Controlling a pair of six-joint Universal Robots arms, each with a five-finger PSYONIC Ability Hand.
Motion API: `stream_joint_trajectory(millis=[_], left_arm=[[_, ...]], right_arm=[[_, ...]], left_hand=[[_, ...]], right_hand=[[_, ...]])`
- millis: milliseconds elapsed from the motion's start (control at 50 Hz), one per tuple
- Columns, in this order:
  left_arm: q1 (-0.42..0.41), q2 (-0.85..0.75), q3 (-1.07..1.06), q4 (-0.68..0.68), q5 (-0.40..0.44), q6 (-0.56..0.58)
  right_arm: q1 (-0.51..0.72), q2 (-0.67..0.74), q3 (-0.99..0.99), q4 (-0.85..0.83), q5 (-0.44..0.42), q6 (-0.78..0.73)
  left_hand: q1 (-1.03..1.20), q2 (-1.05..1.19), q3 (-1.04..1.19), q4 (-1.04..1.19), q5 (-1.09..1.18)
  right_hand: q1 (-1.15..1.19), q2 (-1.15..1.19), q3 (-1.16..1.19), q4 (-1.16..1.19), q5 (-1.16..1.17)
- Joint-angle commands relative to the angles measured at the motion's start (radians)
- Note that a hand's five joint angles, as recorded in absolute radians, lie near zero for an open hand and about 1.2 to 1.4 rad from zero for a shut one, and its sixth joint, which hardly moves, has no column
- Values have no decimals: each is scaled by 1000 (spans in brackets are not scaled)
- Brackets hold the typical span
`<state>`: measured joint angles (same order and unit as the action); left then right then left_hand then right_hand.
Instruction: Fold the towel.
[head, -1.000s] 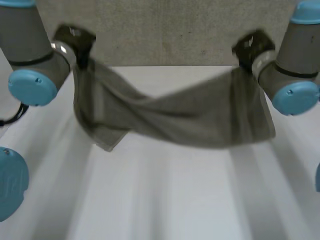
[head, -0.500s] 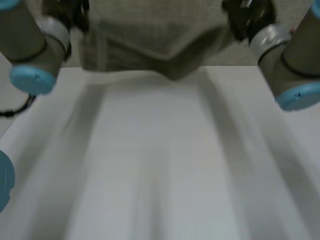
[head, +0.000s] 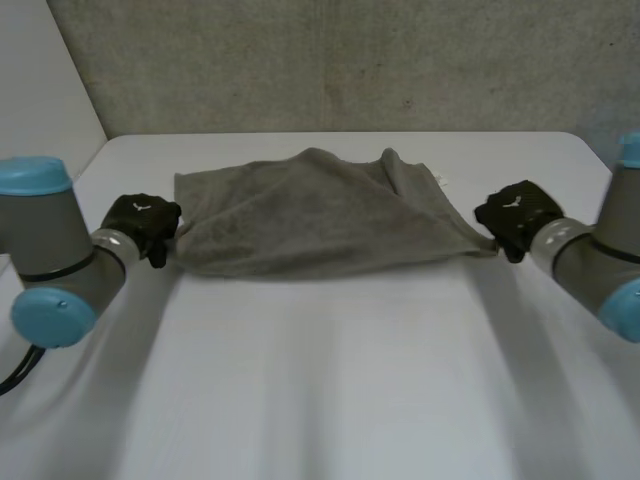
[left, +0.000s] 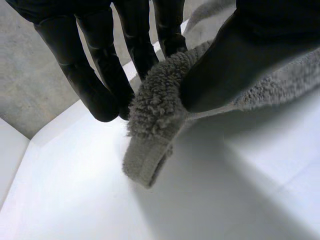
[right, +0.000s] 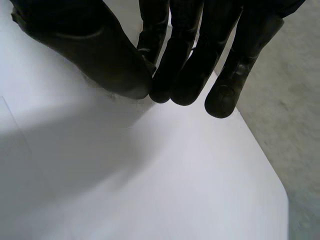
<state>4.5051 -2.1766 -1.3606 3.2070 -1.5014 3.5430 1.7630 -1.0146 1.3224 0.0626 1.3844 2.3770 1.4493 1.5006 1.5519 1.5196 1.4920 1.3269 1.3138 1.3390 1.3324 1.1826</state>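
Towel (head: 310, 215) corners in tight pinches: left robot hand (head: 141, 222), right robot hand (head: 517, 213).

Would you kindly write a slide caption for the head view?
Left hand and right hand each pinch a near corner of the towel lying on the table.

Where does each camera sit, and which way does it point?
Head view: between and behind the arms, looking down at the table; both arms, left hand and right hand at the ends of the towel.
Left wrist view: on the left wrist, looking along the palm; fingers and thumb pinch a towel corner.
Right wrist view: on the right wrist; thumb meets fingers over the table.
Shared: head and left wrist views show the towel.
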Motion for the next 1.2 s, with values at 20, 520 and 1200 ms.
stream_joint_trajectory(millis=[20,520,1200], left_arm=[[9,147,-144,-4,49,-6],[2,475,-413,-21,44,105],[34,322,-580,178,55,321]], right_arm=[[-39,-147,135,2,-18,7],[-174,-544,351,140,-153,85],[-283,-404,448,59,-249,39]], left_hand=[[-53,-104,-156,-123,-270],[-53,-104,-156,-123,-270],[-1013,-1064,-1115,-1083,-1230]], right_hand=[[69,82,57,64,39],[69,82,57,64,39],[69,82,57,64,39]])
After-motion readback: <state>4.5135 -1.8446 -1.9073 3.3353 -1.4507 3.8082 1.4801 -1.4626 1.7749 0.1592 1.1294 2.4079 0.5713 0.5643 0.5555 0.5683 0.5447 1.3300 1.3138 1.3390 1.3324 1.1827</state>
